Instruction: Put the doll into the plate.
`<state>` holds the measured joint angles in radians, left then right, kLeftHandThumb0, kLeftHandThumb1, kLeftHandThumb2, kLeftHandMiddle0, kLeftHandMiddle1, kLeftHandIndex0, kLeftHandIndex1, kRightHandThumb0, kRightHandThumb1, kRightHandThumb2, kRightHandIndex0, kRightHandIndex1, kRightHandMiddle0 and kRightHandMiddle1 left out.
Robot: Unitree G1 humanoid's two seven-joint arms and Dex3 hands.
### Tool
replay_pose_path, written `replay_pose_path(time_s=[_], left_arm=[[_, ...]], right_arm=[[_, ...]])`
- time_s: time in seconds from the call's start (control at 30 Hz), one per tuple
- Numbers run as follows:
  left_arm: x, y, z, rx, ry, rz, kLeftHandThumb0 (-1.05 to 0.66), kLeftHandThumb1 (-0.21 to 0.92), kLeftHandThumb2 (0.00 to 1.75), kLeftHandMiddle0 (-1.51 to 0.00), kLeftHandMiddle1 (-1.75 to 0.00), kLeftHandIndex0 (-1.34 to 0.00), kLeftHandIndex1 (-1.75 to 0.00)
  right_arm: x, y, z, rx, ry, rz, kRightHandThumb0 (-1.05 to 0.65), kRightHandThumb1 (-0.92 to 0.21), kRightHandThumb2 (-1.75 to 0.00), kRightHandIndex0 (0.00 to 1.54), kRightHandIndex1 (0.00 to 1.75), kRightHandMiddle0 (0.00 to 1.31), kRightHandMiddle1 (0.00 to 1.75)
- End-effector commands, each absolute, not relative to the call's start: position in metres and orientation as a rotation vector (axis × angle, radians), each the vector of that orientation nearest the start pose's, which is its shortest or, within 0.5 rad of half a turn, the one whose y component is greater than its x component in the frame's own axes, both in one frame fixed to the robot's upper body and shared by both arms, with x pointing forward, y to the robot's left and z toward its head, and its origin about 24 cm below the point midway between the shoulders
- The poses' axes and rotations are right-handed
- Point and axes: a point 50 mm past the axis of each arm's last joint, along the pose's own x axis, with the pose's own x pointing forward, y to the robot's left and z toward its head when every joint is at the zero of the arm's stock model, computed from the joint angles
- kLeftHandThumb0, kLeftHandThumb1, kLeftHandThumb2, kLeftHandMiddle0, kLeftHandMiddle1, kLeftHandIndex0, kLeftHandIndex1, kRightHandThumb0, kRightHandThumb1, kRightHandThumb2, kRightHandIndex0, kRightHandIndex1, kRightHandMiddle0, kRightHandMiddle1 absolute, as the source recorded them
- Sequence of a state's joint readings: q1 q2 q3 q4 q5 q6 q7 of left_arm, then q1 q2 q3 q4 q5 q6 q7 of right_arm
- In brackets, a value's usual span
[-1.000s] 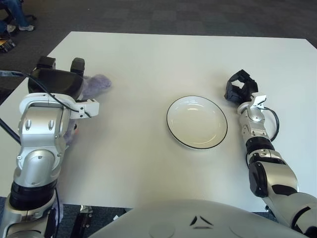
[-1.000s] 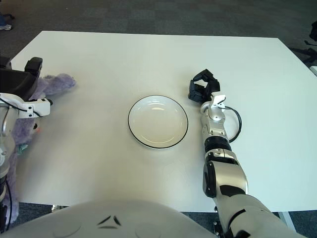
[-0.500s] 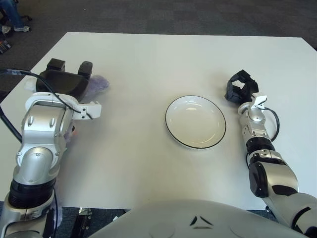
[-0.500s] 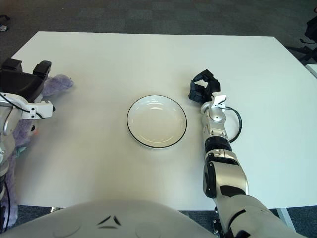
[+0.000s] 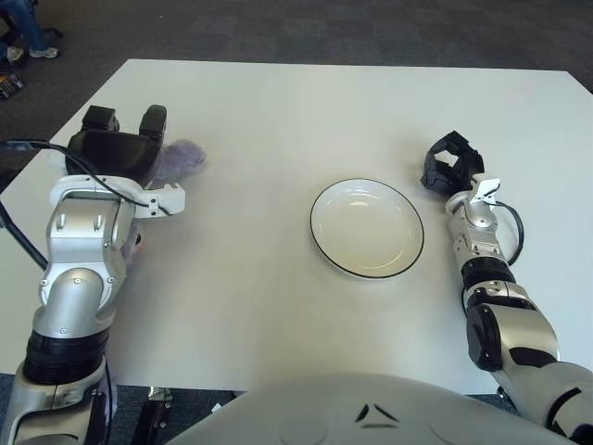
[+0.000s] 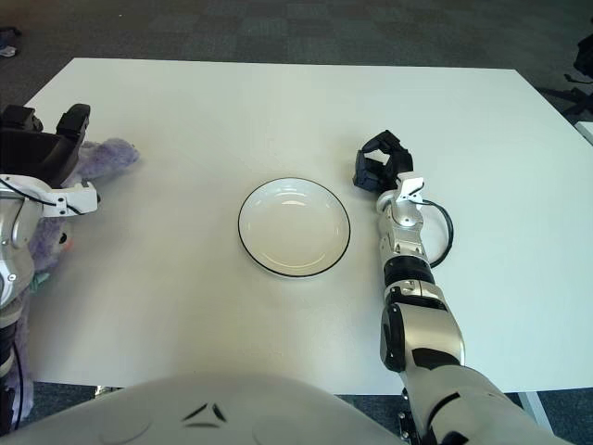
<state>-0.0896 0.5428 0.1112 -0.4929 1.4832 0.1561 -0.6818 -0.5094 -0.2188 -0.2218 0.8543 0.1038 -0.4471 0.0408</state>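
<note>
White table (image 5: 278,111) seen from the robot's head; a purple doll (image 6: 102,156) lies near the table's left edge, largely hidden beneath the left hand (image 5: 119,148), whose dark fingers (image 5: 151,119) point away from the robot over the toy; whether they grip it cannot be told. A white plate (image 5: 367,228) with a dark rim sits right of centre, holding nothing, well apart from the doll. The right hand (image 5: 450,164) shows just right of the plate, fingers curled, holding nothing.
</note>
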Motion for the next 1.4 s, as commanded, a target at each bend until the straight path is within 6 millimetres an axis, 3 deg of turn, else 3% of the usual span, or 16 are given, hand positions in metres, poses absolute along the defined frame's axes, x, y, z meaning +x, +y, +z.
replay_pose_path(time_s=[0.0,0.33,0.47,0.53,0.63,0.83,1.03,1.37], left_arm=[[0.248,0.235,0.176,1.921,0.207,0.241,-0.69,0.60,0.67,0.00,-0.79,0.00,0.00],[0.256,0.244,0.165,1.940,0.230,0.329,-0.70,0.58,0.70,0.00,-0.91,-0.02,-0.02],[0.259,0.245,0.164,1.948,0.267,0.318,-0.65,0.53,0.74,0.00,-1.16,0.00,-0.28],[0.260,0.246,0.163,1.952,0.289,0.312,-0.61,0.49,0.77,-0.01,-1.45,0.00,-0.50],[0.261,0.247,0.163,1.966,0.330,0.307,-0.57,0.45,0.83,-0.05,-1.63,0.00,-0.73],[0.263,0.246,0.164,1.985,0.384,0.305,-0.51,0.40,0.89,-0.18,-1.73,0.00,-0.97],[0.263,0.246,0.165,1.986,0.400,0.301,-0.49,0.41,0.91,-0.27,-1.75,0.00,-1.02],[0.268,0.251,0.158,1.983,0.423,0.290,-0.49,0.43,0.90,-0.29,-1.75,0.00,-0.90]], right_arm=[[0.327,-0.228,0.038,-0.014,-0.077,-0.166,-0.46,-0.38,-1.24,1.23,1.75,0.57,1.75],[0.327,-0.228,0.038,-0.011,-0.066,-0.161,-0.47,-0.37,-1.25,1.21,1.75,0.57,1.75],[0.326,-0.229,0.038,-0.010,-0.066,-0.153,-0.47,-0.37,-1.25,1.21,1.75,0.57,1.75],[0.326,-0.229,0.038,-0.009,-0.066,-0.147,-0.47,-0.37,-1.25,1.22,1.75,0.57,1.75],[0.326,-0.229,0.038,-0.007,-0.064,-0.140,-0.47,-0.37,-1.25,1.22,1.75,0.57,1.75],[0.326,-0.230,0.039,-0.006,-0.060,-0.132,-0.47,-0.36,-1.26,1.22,1.75,0.58,1.75],[0.326,-0.229,0.039,-0.004,-0.055,-0.126,-0.47,-0.36,-1.26,1.22,1.75,0.58,1.75],[0.326,-0.229,0.039,-0.008,-0.050,-0.119,-0.47,-0.36,-1.27,1.22,1.75,0.58,1.75]])
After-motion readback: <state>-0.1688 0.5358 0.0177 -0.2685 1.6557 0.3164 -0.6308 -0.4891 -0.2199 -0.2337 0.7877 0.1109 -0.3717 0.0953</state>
